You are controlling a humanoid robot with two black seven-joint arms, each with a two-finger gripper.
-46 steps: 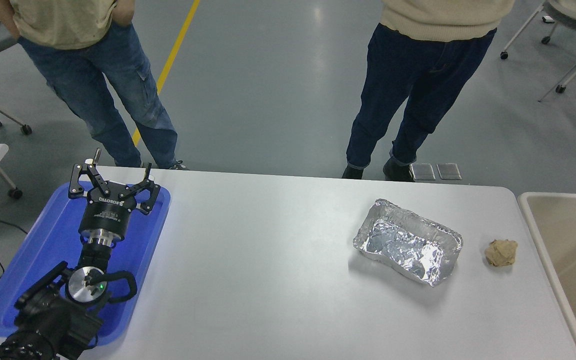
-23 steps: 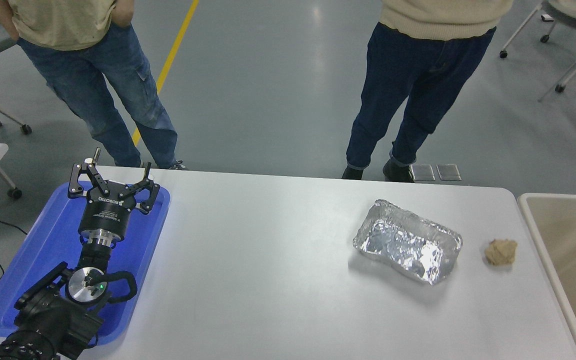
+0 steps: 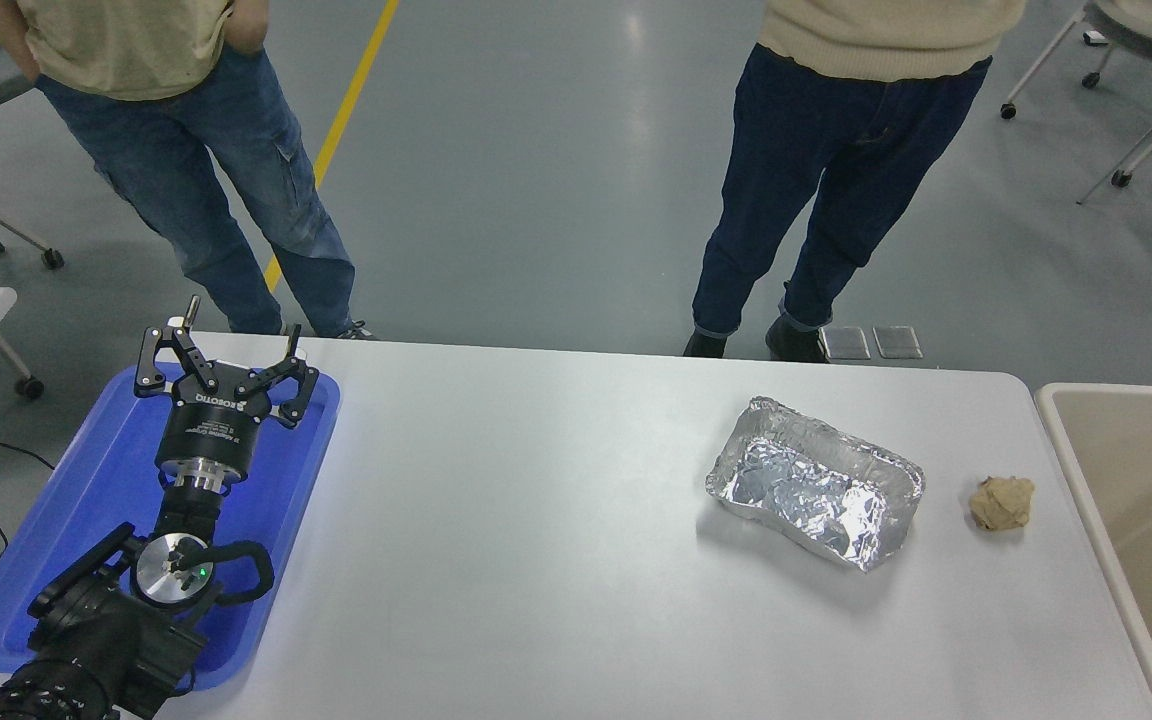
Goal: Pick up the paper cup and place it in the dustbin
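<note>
The dustbin [image 3: 1126, 391] is a large beige bin with a pale rim, standing off the table's right end and cut off by the picture's edge. I see no paper cup on the table. A faint pale curve shows inside the bin at the picture's right edge; I cannot tell what it is. My left gripper [image 3: 234, 336] is parked at the lower left over the blue tray [image 3: 66, 500], open and empty. My right arm is out of view.
A crinkled silver foil tray [image 3: 816, 485] lies right of the table's middle. A crumpled brown paper ball [image 3: 1002, 503] lies between it and the bin. Two people stand at the far side of the table.
Nothing on the table has moved. A faint pale curve now shows inside the bin at the picture's right edge.
</note>
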